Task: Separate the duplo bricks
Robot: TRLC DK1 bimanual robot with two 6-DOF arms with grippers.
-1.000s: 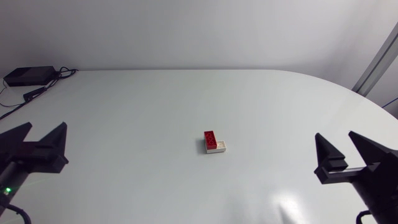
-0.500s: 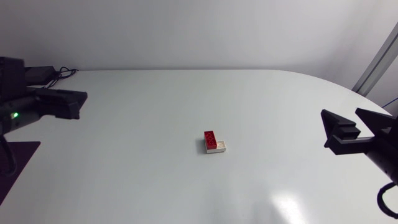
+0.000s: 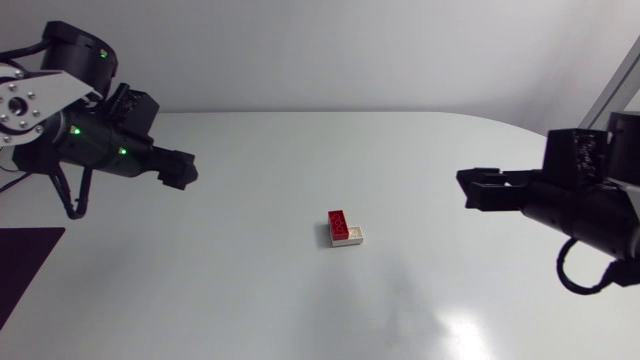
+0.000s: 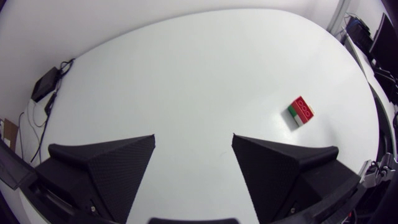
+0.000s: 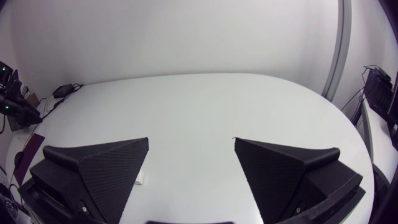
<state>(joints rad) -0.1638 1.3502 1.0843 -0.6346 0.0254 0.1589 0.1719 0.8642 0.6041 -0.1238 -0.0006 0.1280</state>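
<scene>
- A white table with a rounded end fills the head view, and both arms are over it.
- The left arm, black with silver-grey links and green lights, comes in from the left edge and is held above the far-left part of the table.
- The right arm comes in from the right edge, its tip pointed toward the middle of the table.
- The left gripper has its two wedge fingers spread wide with only bare tabletop between them. It grips nothing.
- The right gripper is likewise wide apart and empty.
- The duplo bricks sit joined near the centre of the table, between the two arms and well apart from both.
- A red brick is stacked on a white brick, which juts out on one side.
- In the left wrist view the stack lies ahead of the gripper and off to one side, and a green edge shows under the red.
</scene>
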